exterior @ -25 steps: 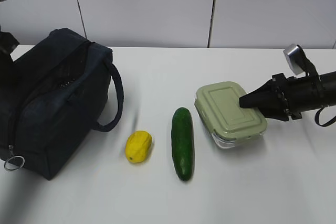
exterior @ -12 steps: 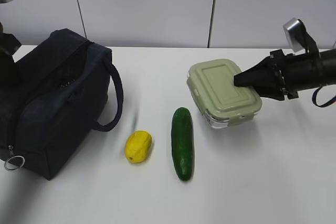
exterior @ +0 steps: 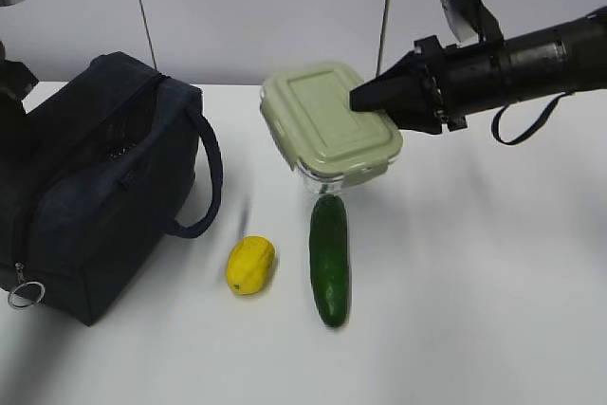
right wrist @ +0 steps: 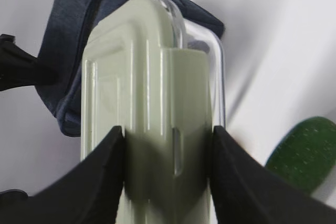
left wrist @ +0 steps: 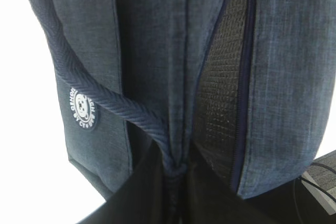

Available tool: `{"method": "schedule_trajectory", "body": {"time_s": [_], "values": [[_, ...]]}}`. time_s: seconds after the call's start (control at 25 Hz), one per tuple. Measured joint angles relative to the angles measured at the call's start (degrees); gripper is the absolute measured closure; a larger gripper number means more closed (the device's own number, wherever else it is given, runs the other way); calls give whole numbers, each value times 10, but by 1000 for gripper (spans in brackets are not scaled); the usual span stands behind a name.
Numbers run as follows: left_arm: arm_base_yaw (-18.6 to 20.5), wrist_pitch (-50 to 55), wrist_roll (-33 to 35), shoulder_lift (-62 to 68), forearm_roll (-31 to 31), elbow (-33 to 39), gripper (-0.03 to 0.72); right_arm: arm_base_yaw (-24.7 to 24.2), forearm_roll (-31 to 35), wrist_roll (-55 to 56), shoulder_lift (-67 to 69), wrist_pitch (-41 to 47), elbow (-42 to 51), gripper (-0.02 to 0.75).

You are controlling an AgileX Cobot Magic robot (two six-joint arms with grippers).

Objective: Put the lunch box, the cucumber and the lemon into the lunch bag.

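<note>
My right gripper (exterior: pixel 365 99) is shut on the sage-green lunch box (exterior: pixel 327 125) and holds it in the air above the far end of the cucumber (exterior: pixel 330 259). In the right wrist view the lunch box (right wrist: pixel 152 103) sits between my fingers (right wrist: pixel 100 182), with the cucumber (right wrist: pixel 307 150) at lower right. The yellow lemon (exterior: pixel 250 264) lies left of the cucumber. The navy lunch bag (exterior: pixel 90 187) stands at the left, its zipper parted. My left gripper (left wrist: pixel 176 174) is shut on the bag's rope handle (left wrist: pixel 105 98) beside the open mouth (left wrist: pixel 223 93).
The bag's other loop handle (exterior: pixel 207 177) hangs toward the lemon. A silver ring pull (exterior: pixel 25 294) hangs at the bag's near corner. A white wall stands behind the white table (exterior: pixel 493 291).
My right gripper has lifted the lunch box off the table and carried it up and to the left, toward the bag. The left arm, lemon and cucumber have not moved.
</note>
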Motion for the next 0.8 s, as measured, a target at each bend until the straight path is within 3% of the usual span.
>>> {"method": "schedule_trajectory", "body": {"time_s": [0.48, 0.8], "values": [[-2, 14, -6, 0, -1, -4, 683, 76, 21, 39, 0, 15, -90, 387], [-71, 29, -33, 0, 3, -47, 683, 84, 21, 40, 0, 17, -90, 387]]}}
